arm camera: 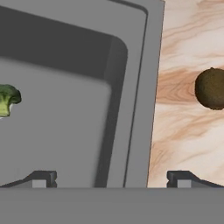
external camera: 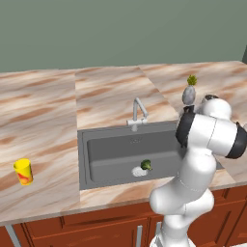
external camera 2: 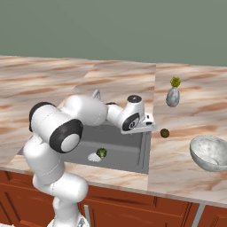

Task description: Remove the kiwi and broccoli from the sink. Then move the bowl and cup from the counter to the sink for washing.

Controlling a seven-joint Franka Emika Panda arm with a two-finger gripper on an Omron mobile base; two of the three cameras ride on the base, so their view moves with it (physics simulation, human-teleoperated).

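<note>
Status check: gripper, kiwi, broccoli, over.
Gripper open, empty, above the sink rim. Kiwi out on the counter. Broccoli in the basin by the drain. Path clear.

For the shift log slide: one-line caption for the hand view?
Open end effector above the sink rim; broccoli in the basin, kiwi out on the counter.

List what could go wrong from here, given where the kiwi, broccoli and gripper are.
The kiwi lies loose on the counter near the sink rim; a sweep of the open gripper might roll it back in. The broccoli sits by the drain, low in the basin, so the arm's descent may clip the rim or the tap.
</note>
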